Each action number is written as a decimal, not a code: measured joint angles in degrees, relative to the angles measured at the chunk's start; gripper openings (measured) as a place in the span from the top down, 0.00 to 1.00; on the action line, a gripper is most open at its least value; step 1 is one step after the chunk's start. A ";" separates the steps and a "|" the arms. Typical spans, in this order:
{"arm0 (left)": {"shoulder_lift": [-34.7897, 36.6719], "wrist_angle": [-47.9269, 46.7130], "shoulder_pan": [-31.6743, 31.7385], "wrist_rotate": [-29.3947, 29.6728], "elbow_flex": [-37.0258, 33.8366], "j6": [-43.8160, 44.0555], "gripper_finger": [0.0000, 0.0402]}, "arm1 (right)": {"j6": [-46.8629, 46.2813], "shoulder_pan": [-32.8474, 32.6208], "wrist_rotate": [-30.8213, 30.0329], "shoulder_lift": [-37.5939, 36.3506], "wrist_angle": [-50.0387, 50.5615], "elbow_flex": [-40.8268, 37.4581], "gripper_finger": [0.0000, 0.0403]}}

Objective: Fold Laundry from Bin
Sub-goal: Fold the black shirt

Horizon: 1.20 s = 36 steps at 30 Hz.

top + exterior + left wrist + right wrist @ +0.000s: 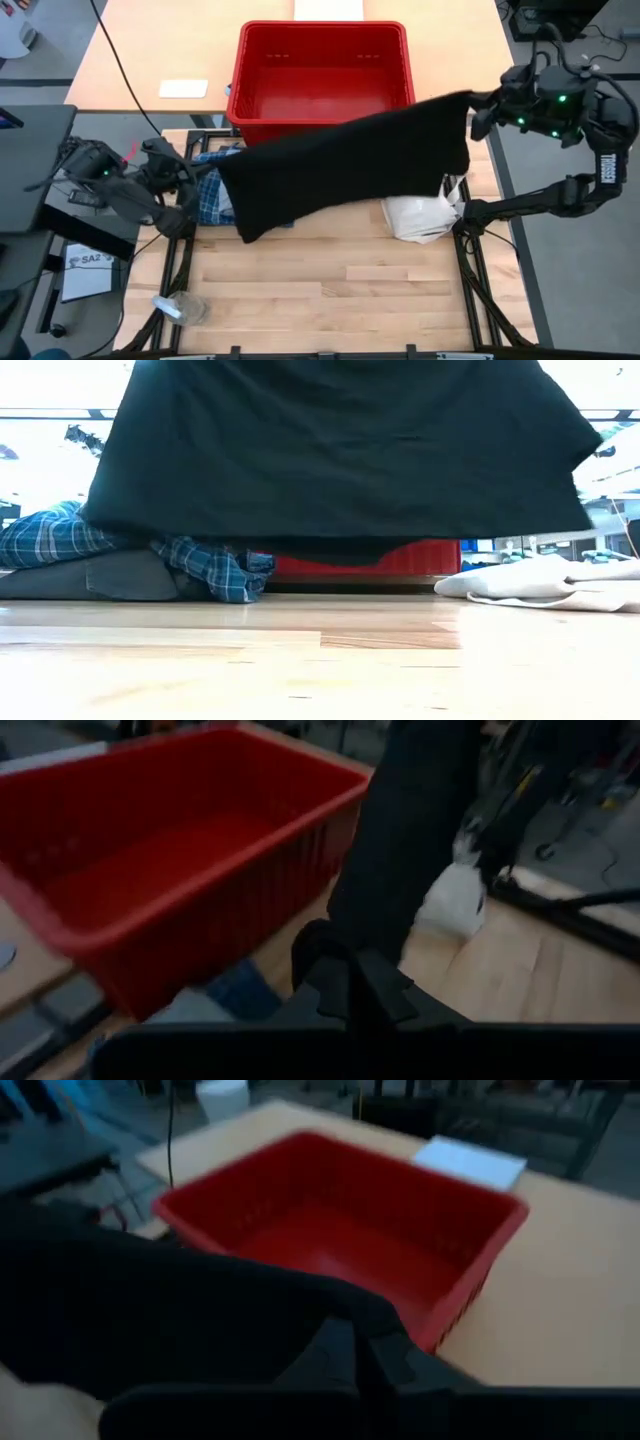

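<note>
The laundry's black piece (350, 165) hangs spread out between my two grippers, in front of the red bin (238, 75). My left gripper (207, 177) is shut on its left end, and my right gripper (478, 102) is shut on its right end, higher up. In the low view the black piece (340, 450) fills the upper picture. Under it lie a blue-and-white plaid shirt (215, 565) and a dark grey piece (120, 575), heaped on the table at the left. My left gripper pinches the black piece's left end (345, 945) between its two shut fingers, coming from the table's left and slanting slightly down. From the fingers the cloth runs off toward the other arm. My right gripper pinches the black piece's upper right corner (345, 1305) between its shut fingers, coming from the table's right and slanting slightly down. The cloth is drawn across to the left gripper along its top edge. Its lower edge (330, 542) hangs above the table.
A white fabric bag (425, 215) lies on the table at the right, below the right arm. A clear plastic item (182, 307) sits near the front left. A white sheet (184, 88) lies on the tan table left of the bin.
</note>
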State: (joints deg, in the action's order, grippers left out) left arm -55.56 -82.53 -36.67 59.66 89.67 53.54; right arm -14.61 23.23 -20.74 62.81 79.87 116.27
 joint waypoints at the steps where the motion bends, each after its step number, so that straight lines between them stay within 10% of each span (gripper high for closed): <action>1: 0.59 2.20 0.25 0.73 0.09 -2.84 1.00 | 0.65 0.33 0.04 -0.09 -1.40 0.00 1.00; 7: 1.10 15.43 0.09 1.15 5.04 -21.98 1.00 | -3.05 1.61 9.11 -1.45 1.50 0.02 1.00; 11: 0.19 18.56 -0.46 -9.09 7.25 -27.48 1.00 | -8.79 1.58 17.67 -2.54 10.07 -0.08 1.00; 22: -9.82 9.44 -3.52 -35.83 -4.52 -3.17 1.00 | -23.59 1.56 42.04 -21.36 10.03 -20.50 1.00; 29: -16.56 13.03 -9.98 -36.76 -11.56 8.00 1.00 | -26.29 3.44 48.87 -34.13 8.85 -38.22 1.00; 36: -17.80 12.78 -13.35 -31.52 -12.79 16.15 1.00 | -24.16 6.14 48.49 -31.96 -3.80 -42.66 1.00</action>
State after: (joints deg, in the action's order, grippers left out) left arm -73.36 -69.76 -50.02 28.14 76.88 69.69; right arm -38.77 29.37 27.74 30.85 76.07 73.60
